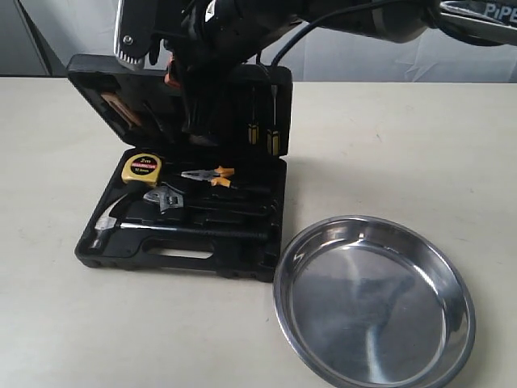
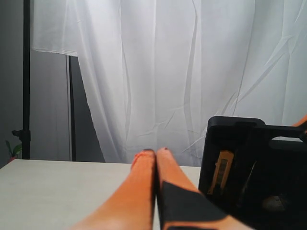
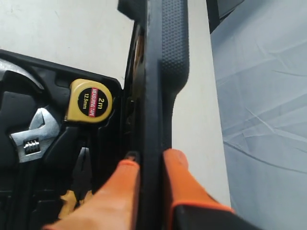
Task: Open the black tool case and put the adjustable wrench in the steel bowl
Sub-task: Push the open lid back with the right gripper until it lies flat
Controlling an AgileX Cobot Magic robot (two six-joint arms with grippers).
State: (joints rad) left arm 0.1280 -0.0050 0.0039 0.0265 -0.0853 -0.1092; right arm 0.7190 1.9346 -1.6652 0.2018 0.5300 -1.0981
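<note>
Two pincers: right pincer (image 3: 151, 160) clamped on the upright lid (image 3: 165, 72) of the black tool case (image 1: 186, 259); left pincer (image 2: 156, 152) closed, empty. In the case's base, left half of bench, adjustable wrench (image 1: 166, 198); steel bowl (image 1: 371, 307) by near right edge. Likely hazard: lid falling shut on release, covering wrench.

My glossy black arm (image 1: 388, 20) carries white lettering (image 1: 497, 10) and a black cable (image 1: 311, 26); left hand (image 2: 156, 153), right hand (image 3: 151, 160): orange fingers (image 2: 139, 191), black patches (image 2: 182, 203).

tape measure (image 3: 91, 100) "2m", "12.5mm", arm (image 1: 472, 14) "PiPE"
</note>
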